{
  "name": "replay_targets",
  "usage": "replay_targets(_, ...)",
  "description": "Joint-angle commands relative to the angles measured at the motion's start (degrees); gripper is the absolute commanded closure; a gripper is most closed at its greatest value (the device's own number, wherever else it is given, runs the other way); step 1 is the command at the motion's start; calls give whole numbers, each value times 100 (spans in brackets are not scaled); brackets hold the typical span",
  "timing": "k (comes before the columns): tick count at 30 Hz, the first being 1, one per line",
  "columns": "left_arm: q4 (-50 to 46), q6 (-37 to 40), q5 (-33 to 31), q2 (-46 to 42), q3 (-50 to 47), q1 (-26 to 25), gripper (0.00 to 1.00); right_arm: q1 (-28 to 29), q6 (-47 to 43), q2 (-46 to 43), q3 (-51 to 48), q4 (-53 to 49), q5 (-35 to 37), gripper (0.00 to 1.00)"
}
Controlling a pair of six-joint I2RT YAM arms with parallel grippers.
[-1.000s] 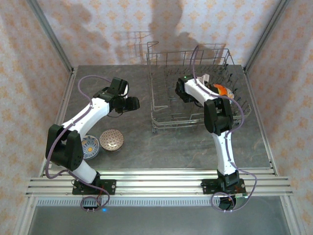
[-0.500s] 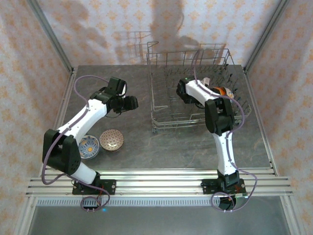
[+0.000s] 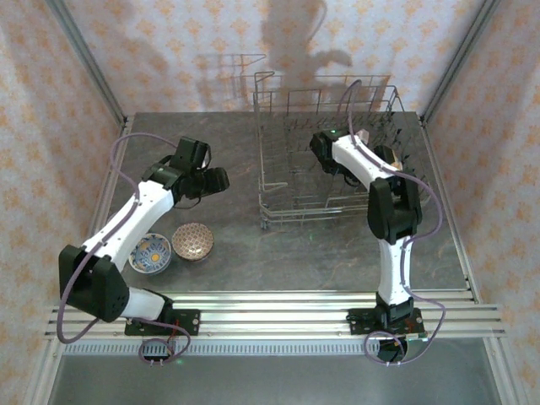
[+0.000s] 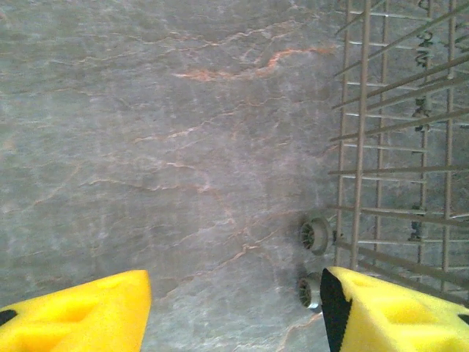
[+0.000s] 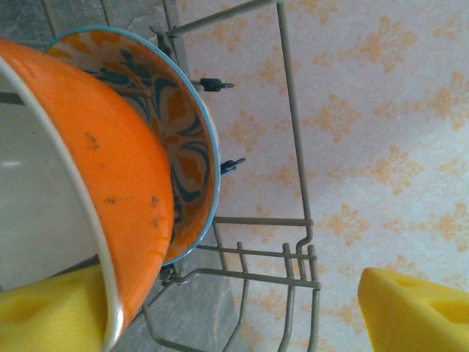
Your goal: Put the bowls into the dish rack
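Your grey stone bench (image 3: 295,253) is veined in rusty orange, and the rectangular thin-wire dish rack (image 3: 304,211) is dull grey. At seven o'clock on the bench, the blue-and-white round ceramic bowl (image 3: 150,251) carries yellow touches; the brown round ceramic bowl (image 3: 192,240) beside it has a pale pattern. On the right wrist camera, the glossy orange ceramic bowl (image 5: 95,169) is white inside, and the floral ceramic bowl (image 5: 176,132) swirls orange and dark blue under a teal rim. Your left hand (image 4: 234,293) and right hand (image 5: 220,308) have bright yellow pads.

Top view overhead, from behind; wrist views close; all share dish rack (image 3: 304,211).
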Motion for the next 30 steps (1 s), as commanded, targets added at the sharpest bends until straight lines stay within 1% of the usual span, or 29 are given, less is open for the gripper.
replay_targets(1, -585, -264, -620, -359, -143, -55, 35, 65, -504, -534, -264, 506, -548, 9)
replay_targets(6, -917, -411, -881, -766, -380, -54, 33, 66, -895, -992, -540, 1117, -1219, 4)
replay_targets(11, -1221, -546, -1108, -1140, -669, -53, 32, 59, -1033, -1004, -414, 1207, -1273, 3)
replay_targets(13, -1339, -612, -1217, -1267, -827, -42, 31, 57, -1079, -1063, -361, 1247, -1402, 3)
replay_targets(19, -1796, -906, -1557, -1523, -1355, 92, 31, 65, -1102, -1592, -411, 1462, -2586, 3)
replay_targets(25, -2103, -884, -1668, -1404, -1554, 197, 34, 109, -1008, -2065, -927, 1552, -3184, 3)
replay_targets(30, -2148, -984, -1590, -1256, -1768, 218, 36, 109, -900, -2515, -1439, 1695, -3253, 3)
